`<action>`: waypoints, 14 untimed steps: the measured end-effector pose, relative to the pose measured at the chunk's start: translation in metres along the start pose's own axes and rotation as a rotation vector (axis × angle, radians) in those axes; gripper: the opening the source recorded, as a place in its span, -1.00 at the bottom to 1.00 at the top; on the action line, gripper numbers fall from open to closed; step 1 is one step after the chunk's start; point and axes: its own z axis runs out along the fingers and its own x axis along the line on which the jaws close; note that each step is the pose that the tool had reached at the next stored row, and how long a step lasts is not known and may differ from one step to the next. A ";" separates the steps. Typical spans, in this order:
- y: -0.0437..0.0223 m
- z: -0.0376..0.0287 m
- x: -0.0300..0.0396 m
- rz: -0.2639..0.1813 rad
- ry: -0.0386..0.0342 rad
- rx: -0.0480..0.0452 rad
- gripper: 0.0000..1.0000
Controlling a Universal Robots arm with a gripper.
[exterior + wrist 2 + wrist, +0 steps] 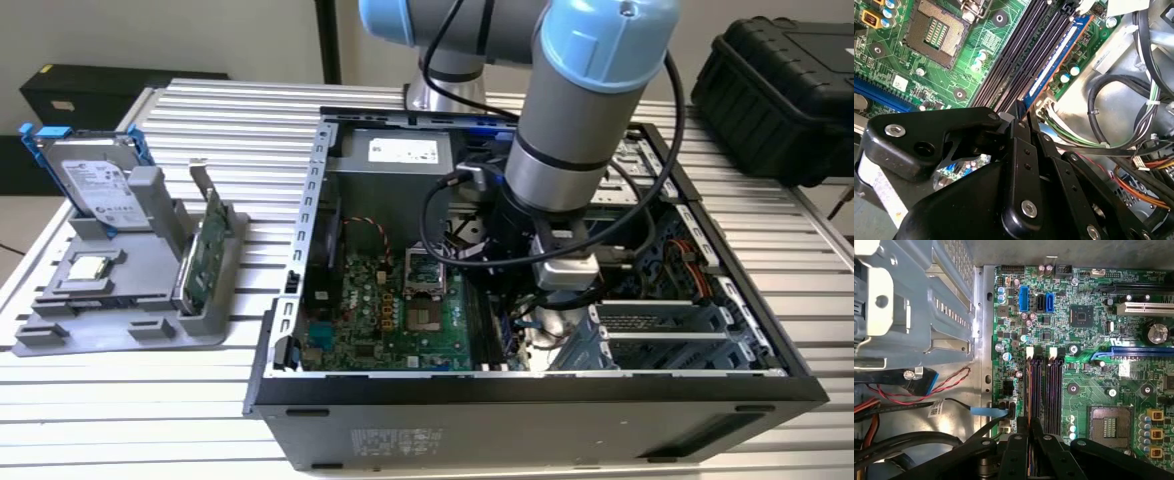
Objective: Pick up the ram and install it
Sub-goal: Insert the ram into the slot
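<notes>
- Exterior view: the arm (574, 110) reaches down into the open computer case (534, 400), which lies on its side on a ribbed metal table (200, 400). The gripper (554, 325) sits low in the case, right of the green motherboard (394, 310), in the frame's lower middle.
- The ram (1054, 60) shows in the second wrist view as a blue stick standing on edge in the memory slot farthest from the CPU socket (936, 32). It runs diagonally from upper right of the frame down toward centre.
- The black memory slots (1019, 55) beside the stick, on the socket side, hold nothing.
- In that same view, the gripper (1023, 116) fingertips stand drawn close together at the stick's lower end, right at its edge. Whether they pinch the stick or merely press on it, I cannot tell.
- First wrist view: the fingers (1024, 432) rise from the bottom edge, tips close together, meeting over the slot bank (1041, 390) at centre frame; a thin orange-edged strip runs up from between the tips.
- Cable bundles (1114, 110) lie just beside the slots, toward the right of the second wrist view.
- Exterior view, left of frame: a grey holder tray (120, 300) on the table, well apart from the case. It carries a hard drive (100, 180) with blue rails, standing upright, and a green card (203, 260) on edge.
</notes>
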 end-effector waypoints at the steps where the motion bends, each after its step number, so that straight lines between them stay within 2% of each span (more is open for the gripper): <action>1: -0.0001 0.0003 0.0000 0.000 -0.0001 -0.0002 -1.00; 14: -0.0005 0.0009 0.0000 0.000 -0.0001 0.0001 -1.00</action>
